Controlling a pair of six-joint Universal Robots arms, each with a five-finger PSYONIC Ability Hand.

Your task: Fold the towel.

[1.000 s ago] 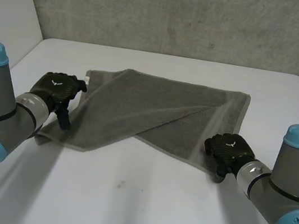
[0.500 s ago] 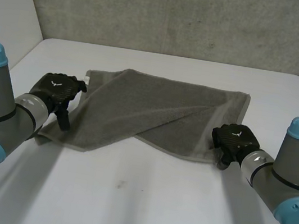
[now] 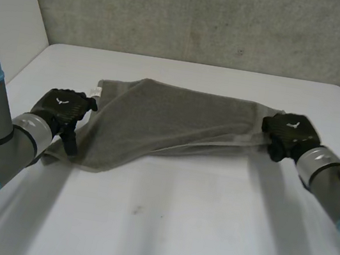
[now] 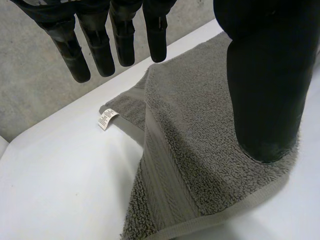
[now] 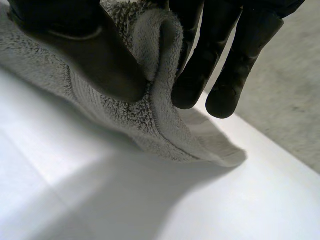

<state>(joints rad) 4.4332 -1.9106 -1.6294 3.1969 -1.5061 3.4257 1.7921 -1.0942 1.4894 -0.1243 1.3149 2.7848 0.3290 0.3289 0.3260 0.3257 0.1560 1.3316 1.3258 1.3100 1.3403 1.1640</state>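
Observation:
A grey towel [image 3: 178, 119] lies partly folded across the far half of the white table [image 3: 173, 231]. My left hand [image 3: 61, 108] hovers over its near left corner, open, with straight fingers [image 4: 100, 45] and the thumb [image 4: 270, 75] above the cloth [image 4: 200, 150]. My right hand [image 3: 289, 132] is at the towel's right edge, which it holds off the table. In the right wrist view the thumb [image 5: 95, 55] and fingers pinch a fold of towel [image 5: 150, 115] between them.
A small white label [image 4: 107, 119] sticks out from the towel's far left corner. A grey wall [image 3: 207, 17] rises behind the table. Bare table top spreads in front of the towel and to both sides.
My right hand has closed on the towel's right edge and carried it away from me and to the right, lifting the near right corner. The left hand has hardly moved.

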